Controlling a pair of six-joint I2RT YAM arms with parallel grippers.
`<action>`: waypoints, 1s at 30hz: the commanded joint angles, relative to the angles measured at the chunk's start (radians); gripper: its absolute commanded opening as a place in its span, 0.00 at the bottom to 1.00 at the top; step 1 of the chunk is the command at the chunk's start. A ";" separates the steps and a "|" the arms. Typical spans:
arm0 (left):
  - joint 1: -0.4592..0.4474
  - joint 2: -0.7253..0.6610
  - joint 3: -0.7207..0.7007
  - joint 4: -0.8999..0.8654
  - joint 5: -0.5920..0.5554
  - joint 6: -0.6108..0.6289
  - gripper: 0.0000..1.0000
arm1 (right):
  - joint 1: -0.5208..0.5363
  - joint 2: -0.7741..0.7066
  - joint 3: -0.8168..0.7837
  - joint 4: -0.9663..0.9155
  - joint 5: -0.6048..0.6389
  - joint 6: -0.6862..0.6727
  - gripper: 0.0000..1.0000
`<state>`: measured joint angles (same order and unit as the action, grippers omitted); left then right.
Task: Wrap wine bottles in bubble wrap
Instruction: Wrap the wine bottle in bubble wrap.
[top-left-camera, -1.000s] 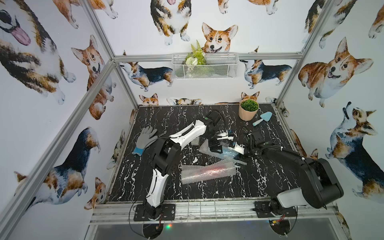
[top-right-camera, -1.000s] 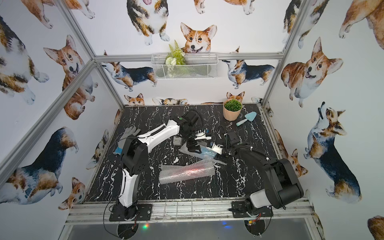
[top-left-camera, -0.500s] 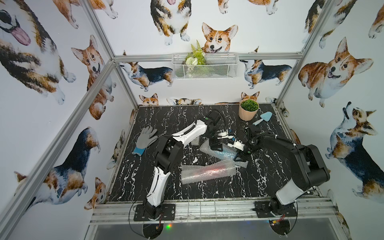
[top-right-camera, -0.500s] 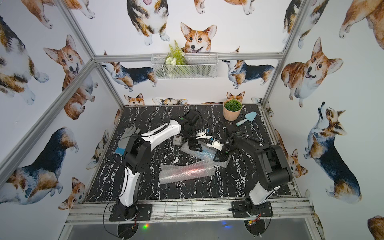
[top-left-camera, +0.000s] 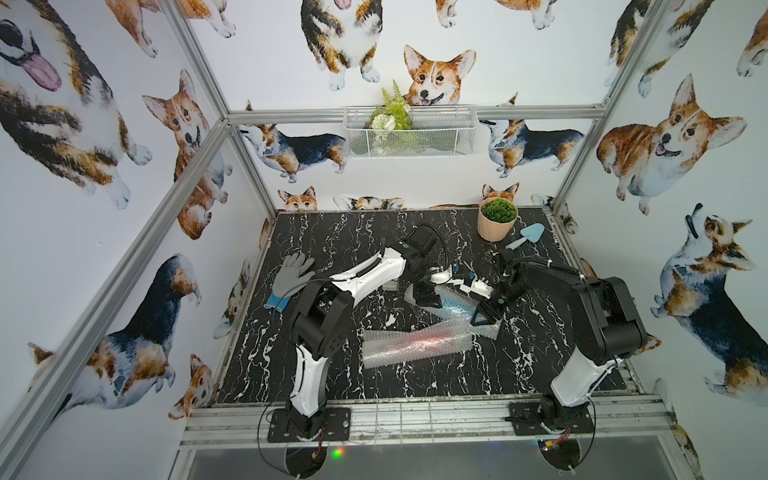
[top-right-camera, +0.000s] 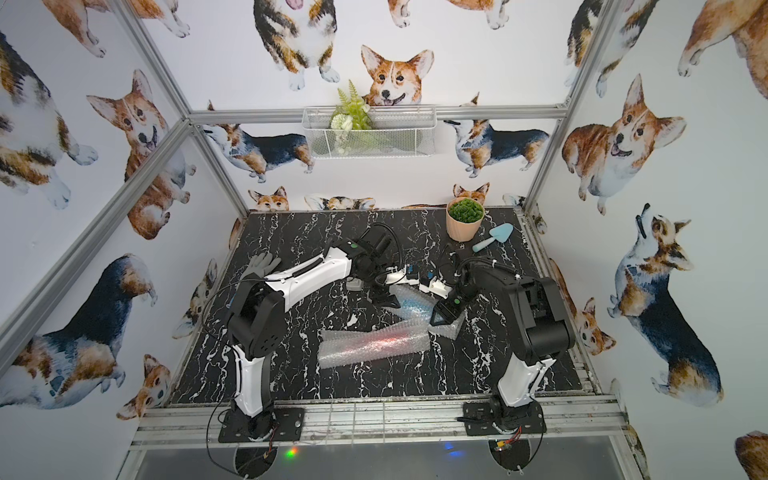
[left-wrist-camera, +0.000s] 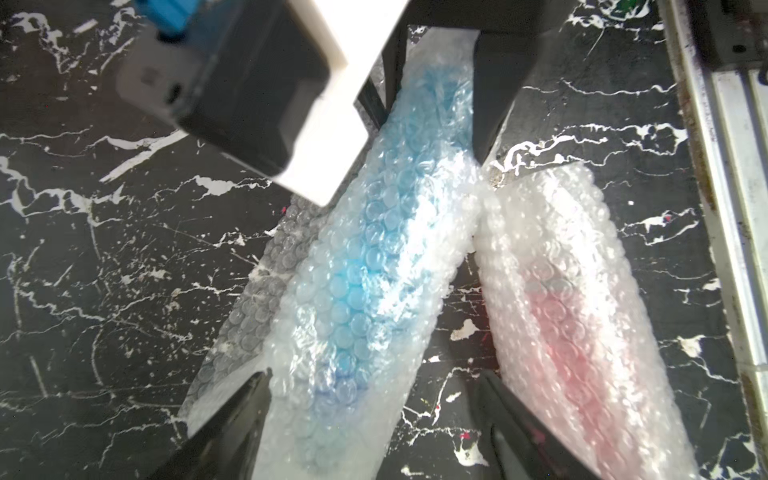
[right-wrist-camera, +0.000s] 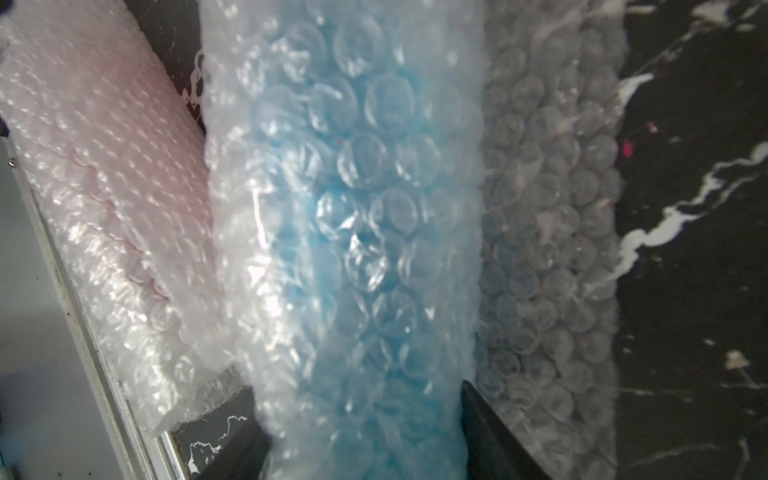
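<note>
Both wine bottles lie wrapped in bubble wrap on the black marble table. The blue bottle's bundle (top-left-camera: 453, 303) (top-right-camera: 411, 301) lies at mid-table between the two arms. The red-pink bottle's bundle (top-left-camera: 415, 343) (left-wrist-camera: 561, 311) lies nearer the front. My left gripper (left-wrist-camera: 374, 436) (top-left-camera: 424, 295) stands open over one end of the blue bundle (left-wrist-camera: 361, 270), with one finger against the wrap and a gap at the other. My right gripper (right-wrist-camera: 361, 449) (top-left-camera: 484, 318) straddles the other end of the blue bundle (right-wrist-camera: 353, 208), open, with the wrap brushing both fingers. A loose flap of wrap (right-wrist-camera: 548, 208) lies flat beside it.
A grey glove (top-left-camera: 291, 274) lies at the left of the table. A potted plant (top-left-camera: 496, 220) and a blue trowel (top-left-camera: 528, 235) sit at the back right. A grey tape dispenser (top-right-camera: 355, 284) rests under the left forearm. The metal front rail (top-left-camera: 415, 415) borders the table.
The right arm has risen and swung its gripper down over the blue bundle, with its jaws spreading wider. The left gripper has stayed at the bundle's other end.
</note>
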<state>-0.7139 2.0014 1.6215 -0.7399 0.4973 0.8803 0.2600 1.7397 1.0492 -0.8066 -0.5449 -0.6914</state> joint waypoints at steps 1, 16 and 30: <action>-0.023 0.030 0.015 -0.015 0.073 0.031 0.78 | -0.010 0.015 0.018 -0.058 -0.036 0.035 0.66; -0.030 0.210 0.153 -0.144 0.141 0.063 0.76 | -0.045 -0.029 0.026 -0.011 -0.001 0.093 0.76; -0.014 0.160 0.186 -0.173 0.152 0.045 0.76 | -0.109 -0.270 -0.055 0.109 0.027 0.186 0.80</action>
<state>-0.7368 2.1956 1.8015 -0.8806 0.6220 0.9211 0.1558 1.5162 1.0225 -0.7578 -0.5392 -0.5537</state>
